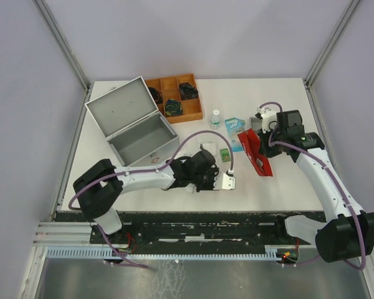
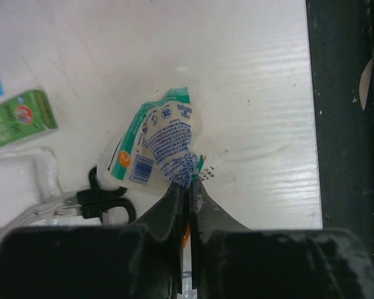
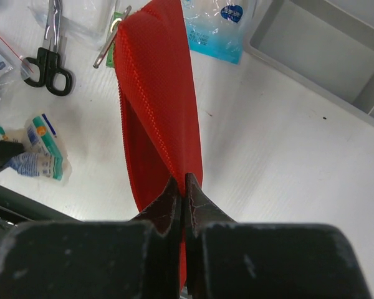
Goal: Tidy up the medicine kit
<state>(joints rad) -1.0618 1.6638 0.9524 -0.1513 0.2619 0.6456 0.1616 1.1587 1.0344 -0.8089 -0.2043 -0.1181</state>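
The medicine kit [image 1: 140,132], a silver-grey box, stands open at the left with its lid tilted back and its inside looking bare. My left gripper [image 1: 220,180] is shut on a small clear packet [image 1: 229,181] with blue and green print, low over the table near the front edge. The left wrist view shows the packet [image 2: 165,140] pinched across its middle between the tips [image 2: 188,182]. My right gripper [image 1: 262,138] is shut on a red zip pouch [image 1: 255,154]. In the right wrist view the pouch [image 3: 159,93] hangs from the tips [image 3: 182,180] above the table.
A brown wooden tray [image 1: 174,96] with dark items sits behind the kit. A small bottle [image 1: 215,118], a blue packet [image 1: 235,128], a green box [image 1: 225,154] and black-handled scissors [image 3: 47,56] lie mid-table. A shallow grey tray [image 3: 324,43] is beside the right gripper. The black rail [image 2: 346,124] is close by.
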